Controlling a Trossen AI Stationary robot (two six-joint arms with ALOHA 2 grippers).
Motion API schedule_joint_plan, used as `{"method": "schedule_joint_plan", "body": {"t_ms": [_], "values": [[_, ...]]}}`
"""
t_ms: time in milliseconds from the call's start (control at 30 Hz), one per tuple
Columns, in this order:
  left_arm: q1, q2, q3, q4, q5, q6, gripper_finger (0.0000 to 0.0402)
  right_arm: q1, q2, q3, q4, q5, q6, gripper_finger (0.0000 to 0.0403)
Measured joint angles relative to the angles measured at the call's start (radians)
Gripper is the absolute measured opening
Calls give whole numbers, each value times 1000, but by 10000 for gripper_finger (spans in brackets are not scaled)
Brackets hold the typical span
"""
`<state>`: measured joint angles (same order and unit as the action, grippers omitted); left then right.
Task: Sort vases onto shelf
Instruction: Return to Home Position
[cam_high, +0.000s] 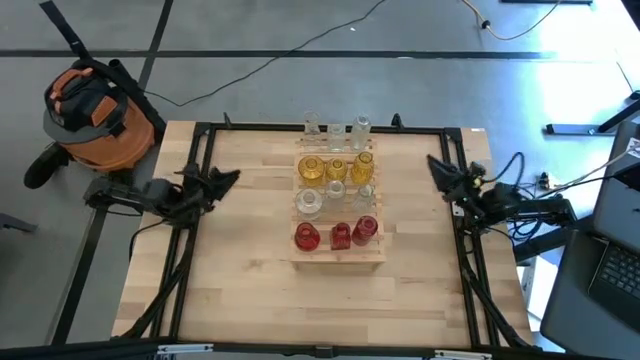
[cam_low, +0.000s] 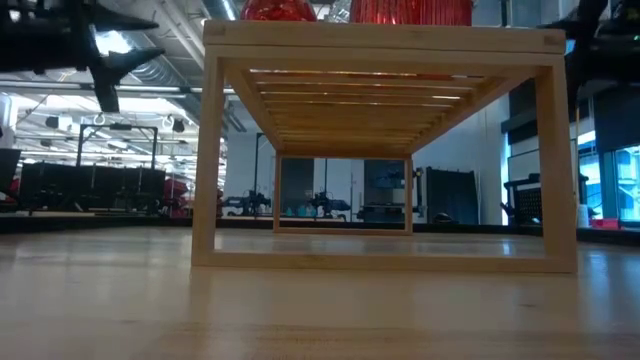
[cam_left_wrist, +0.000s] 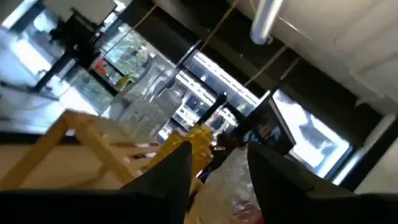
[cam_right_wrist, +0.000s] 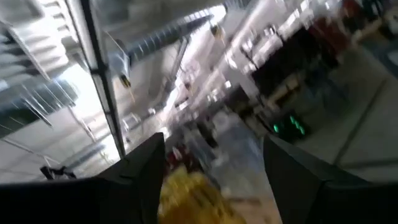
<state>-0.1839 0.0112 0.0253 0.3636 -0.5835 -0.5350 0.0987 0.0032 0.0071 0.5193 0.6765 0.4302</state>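
The light wood slatted shelf (cam_high: 338, 255) stands at the table's middle. On its top sit red vases (cam_high: 306, 237) in the near row, clear vases (cam_high: 308, 203) behind them, then yellow vases (cam_high: 311, 168). More clear vases (cam_high: 337, 130) stand at its far end. The low view shows the shelf (cam_low: 380, 150) end-on, with red vase bottoms (cam_low: 278, 10) on top. My left gripper (cam_high: 232, 178) hovers open to the shelf's left, pointing at it. My right gripper (cam_high: 435, 165) hovers open to the shelf's right. The left wrist view looks past the open left gripper (cam_left_wrist: 217, 152) at a yellow vase (cam_left_wrist: 200, 140).
An orange shop vacuum (cam_high: 95, 110) sits on the floor beyond the table's far left corner, and a laptop (cam_high: 610, 270) is off the right edge. Dark frame rails (cam_high: 200, 150) run along the table's sides. Bare tabletop (cam_high: 330, 305) lies near the shelf's front.
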Motion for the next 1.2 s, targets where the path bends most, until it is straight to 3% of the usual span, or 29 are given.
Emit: {"method": "schedule_joint_plan", "body": {"t_ms": [167, 267, 400, 567, 767, 1200], "values": [[0, 9, -18, -219, 42, -155, 148, 0, 0, 0, -280, -23, 189, 220], [0, 14, -17, -296, 85, -175, 148, -1, 7, 3, -446, -115, 293, 220], [-1, 39, -16, -300, 122, -67, 148, -1, 85, 8, -462, -190, 192, 220], [-1, 63, -16, -301, 134, 227, 148, -1, 168, 8, -469, -321, -96, 220], [-1, 68, -16, -300, 133, 467, 148, 0, 236, 8, -473, -383, -147, 220], [-1, 68, -16, -300, 132, 493, 148, 0, 248, 7, -470, -383, -147, 220]]}}
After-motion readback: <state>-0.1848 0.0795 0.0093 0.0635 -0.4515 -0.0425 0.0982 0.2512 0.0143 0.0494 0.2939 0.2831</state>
